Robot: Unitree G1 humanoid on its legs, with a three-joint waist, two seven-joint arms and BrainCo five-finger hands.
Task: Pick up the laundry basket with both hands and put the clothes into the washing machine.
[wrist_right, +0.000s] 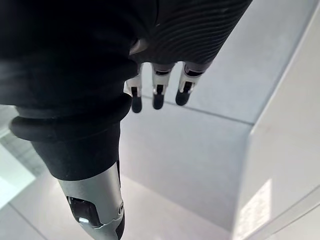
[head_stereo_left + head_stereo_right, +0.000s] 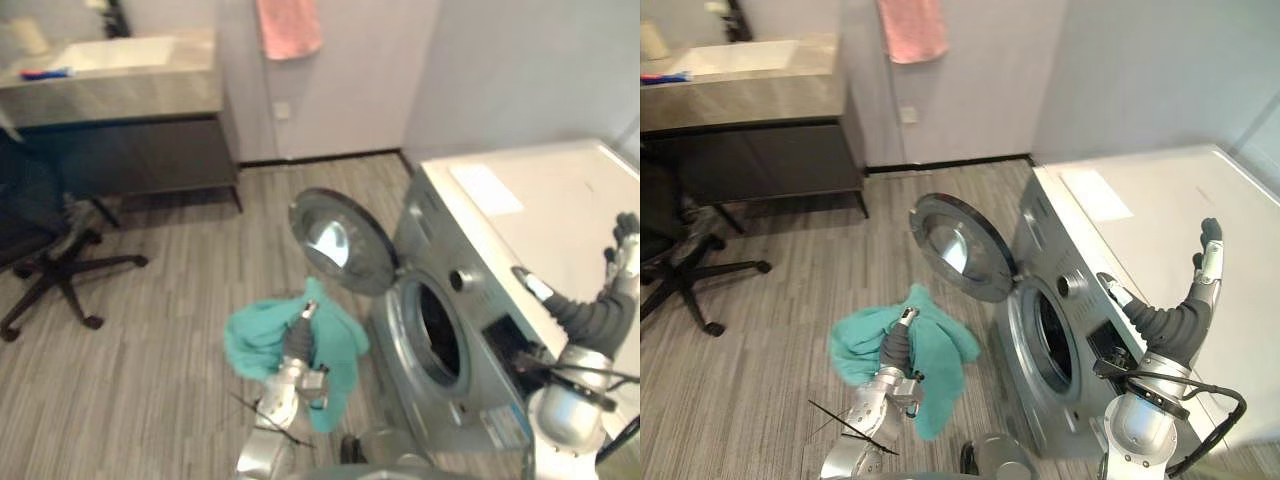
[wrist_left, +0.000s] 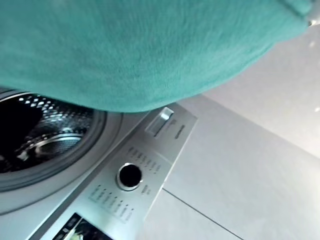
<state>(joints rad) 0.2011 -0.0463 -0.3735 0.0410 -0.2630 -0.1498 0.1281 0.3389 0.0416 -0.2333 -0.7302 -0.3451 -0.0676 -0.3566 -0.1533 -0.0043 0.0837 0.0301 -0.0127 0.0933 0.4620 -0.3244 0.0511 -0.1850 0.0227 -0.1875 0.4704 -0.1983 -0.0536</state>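
We've got the teal cloth (image 2: 252, 340) draped over our left hand (image 2: 297, 345), hanging just out in front of the washing machine (image 2: 465, 395), right by its swung-open door (image 2: 340, 240). The fingers are buried in the fabric, so we can't tell how they grip. Our right hand (image 2: 1207, 250) is up over the machine's white top, fingers straight, holding nothing.
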